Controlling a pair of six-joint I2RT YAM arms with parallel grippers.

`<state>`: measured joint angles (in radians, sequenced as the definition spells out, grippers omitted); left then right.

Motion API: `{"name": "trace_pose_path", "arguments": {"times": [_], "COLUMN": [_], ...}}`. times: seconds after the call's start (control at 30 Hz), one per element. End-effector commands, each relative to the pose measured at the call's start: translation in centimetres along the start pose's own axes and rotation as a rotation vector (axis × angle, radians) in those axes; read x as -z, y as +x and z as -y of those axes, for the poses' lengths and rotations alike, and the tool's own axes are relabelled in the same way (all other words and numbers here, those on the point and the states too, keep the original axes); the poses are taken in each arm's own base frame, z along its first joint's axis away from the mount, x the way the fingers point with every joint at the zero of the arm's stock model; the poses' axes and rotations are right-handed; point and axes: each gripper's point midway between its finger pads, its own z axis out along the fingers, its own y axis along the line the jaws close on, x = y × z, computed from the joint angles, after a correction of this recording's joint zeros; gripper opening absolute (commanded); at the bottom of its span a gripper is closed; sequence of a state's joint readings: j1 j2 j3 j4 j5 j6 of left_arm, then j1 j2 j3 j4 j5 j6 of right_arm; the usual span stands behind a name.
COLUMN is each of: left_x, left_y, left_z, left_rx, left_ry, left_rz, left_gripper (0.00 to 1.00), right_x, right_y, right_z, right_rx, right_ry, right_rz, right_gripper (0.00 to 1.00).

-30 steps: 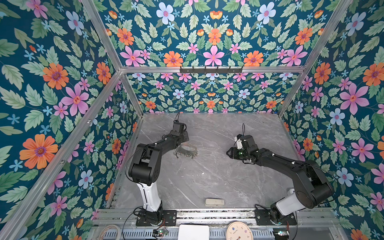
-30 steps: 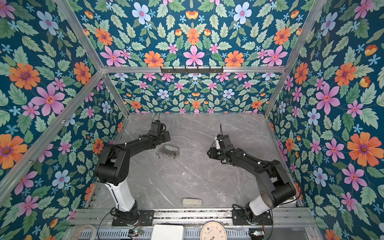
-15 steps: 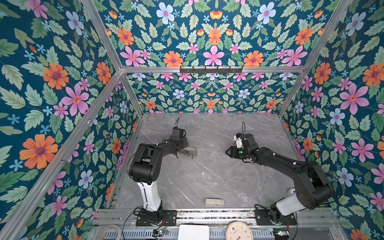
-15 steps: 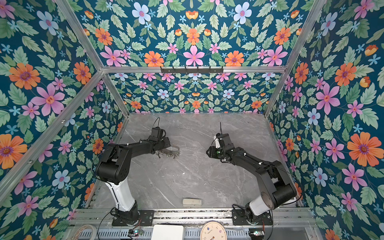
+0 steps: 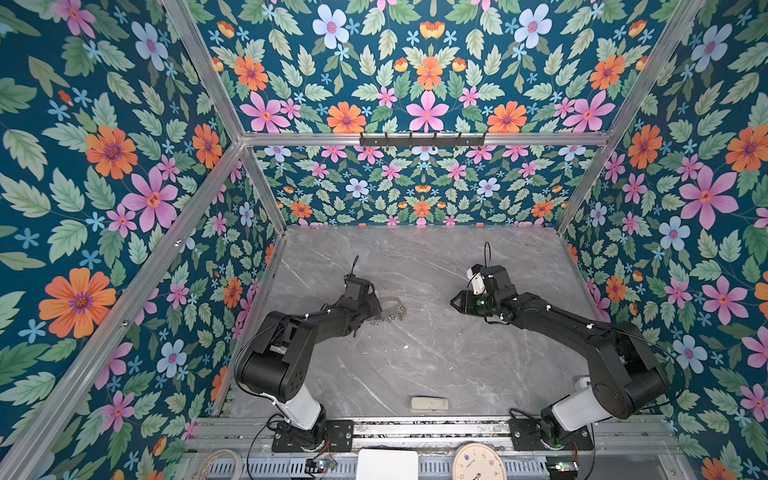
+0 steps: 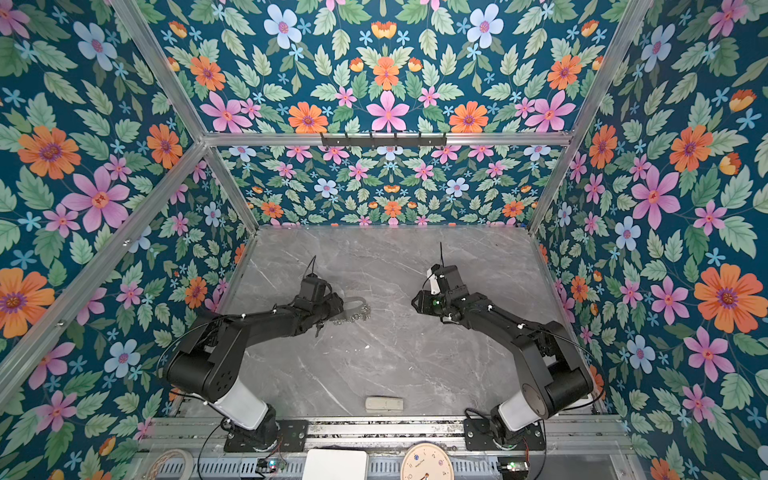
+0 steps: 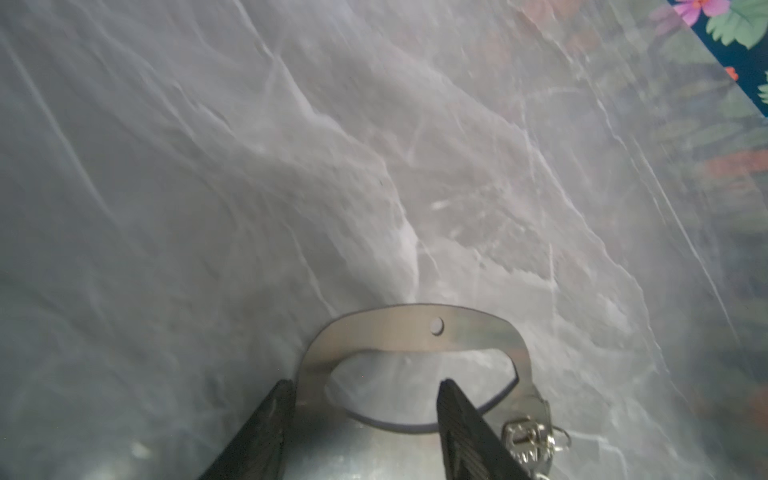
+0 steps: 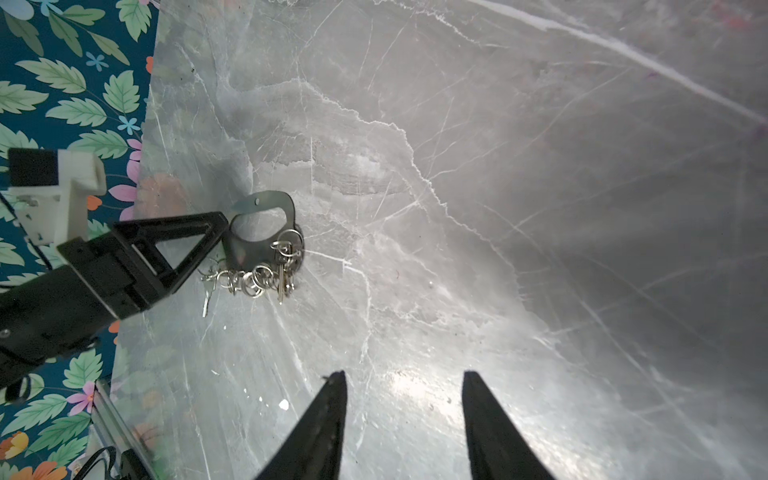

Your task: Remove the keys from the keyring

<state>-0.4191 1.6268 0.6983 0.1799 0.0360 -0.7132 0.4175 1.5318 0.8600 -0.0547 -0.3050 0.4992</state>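
Grey marble tabletop (image 5: 415, 357) inside flowered walls (image 5: 124, 166) carries the keyring (image 7: 399, 328), which lies flat right at the tips of the left claw (image 7: 365, 382). That claw stands about half open and clamps nothing. In the left wrist view one finger (image 7: 266, 424) sits just outside the end of the grey oval loop (image 8: 270, 198) while the other reaches over into its hole, so the loop's end band lies between them with a gap to spare. Just past the claw's tips the link chain (image 8: 249, 280) bunches up, and the keys (image 8: 281, 286) lie among its rings on the marble. Well apart, facing all this across bare marble, the right claw (image 8: 404, 374) hangs with its jaws parted and nothing between them. Well in front of both claws, near the arm bases, rests a pale beige block (image 5: 429, 404).
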Motion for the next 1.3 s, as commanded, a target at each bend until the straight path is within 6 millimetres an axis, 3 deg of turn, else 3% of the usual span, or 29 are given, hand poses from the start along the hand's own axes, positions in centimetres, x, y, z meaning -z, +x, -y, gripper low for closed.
{"name": "trace_pose_path", "arguments": {"times": [0.0,0.23,0.4,0.6,0.73,1.0,1.27], "left_x": [0.5,2.9,5.3,6.1,5.3,2.9,0.7], "left_y": [1.9,4.2,3.1,3.0,4.5,7.2,8.4], "left_z": [1.7,4.6,6.1,9.7,11.3,14.5,14.8], "left_rx": [0.044,0.046,-0.051,-0.227,-0.387,-0.374,-0.368], "left_ry": [0.053,0.146,0.182,0.245,0.200,0.286,0.265], "left_rz": [-0.043,-0.080,-0.062,-0.106,-0.160,-0.250,-0.283], "left_gripper": [0.58,0.58,0.59,0.62,0.56,0.49,0.41], "right_x": [-0.1,-0.3,-0.1,0.4,1.2,2.0,2.5], "right_y": [-0.2,0.1,0.3,1.0,1.5,2.5,2.7], "right_z": [0.0,0.2,0.0,-0.2,0.3,1.1,1.4], "right_rx": [-0.003,-0.009,-0.005,-0.013,-0.027,-0.032,-0.030], "right_ry": [0.005,0.002,-0.010,-0.035,-0.016,0.010,0.025], "right_rz": [0.005,-0.001,0.001,-0.008,0.013,0.020,0.032], "right_gripper": [0.47,0.47,0.46,0.45,0.45,0.45,0.44]}}
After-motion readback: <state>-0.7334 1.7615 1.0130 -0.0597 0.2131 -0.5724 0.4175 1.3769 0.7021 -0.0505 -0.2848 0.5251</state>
